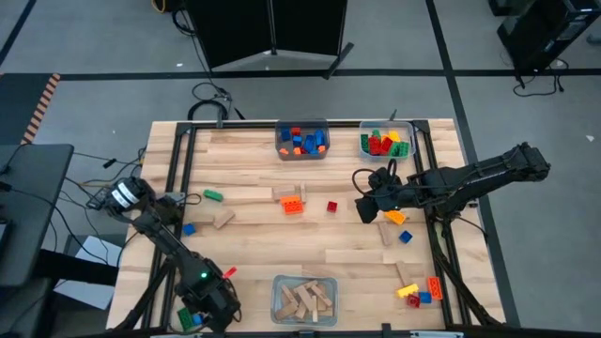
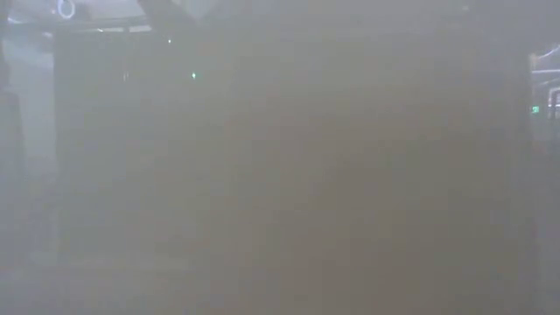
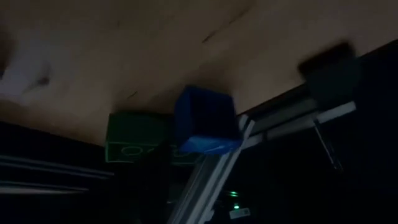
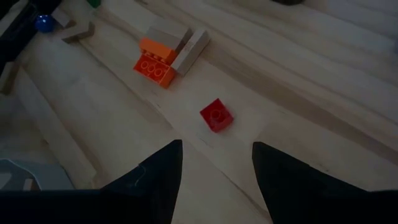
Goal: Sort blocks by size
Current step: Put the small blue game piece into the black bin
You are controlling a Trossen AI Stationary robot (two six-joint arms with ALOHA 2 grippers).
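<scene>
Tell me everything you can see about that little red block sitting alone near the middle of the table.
The little red block is a small, square, glossy plastic brick with its hollow underside up, one round tube inside. It sits flat on the wooden table, touching nothing. An orange brick lies a little away, against tan wooden blocks. The right gripper hangs open just short of it, its two dark fingers pointing its way.

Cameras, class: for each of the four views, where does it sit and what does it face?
High: overhead, straight down on table and both arms.
Low: table height; hazy, nothing legible.
Left wrist: at the table's near corner, sees blue brick, green brick.
Right wrist: over mid-table; own fingers open.
Shared: small red brick.
</scene>
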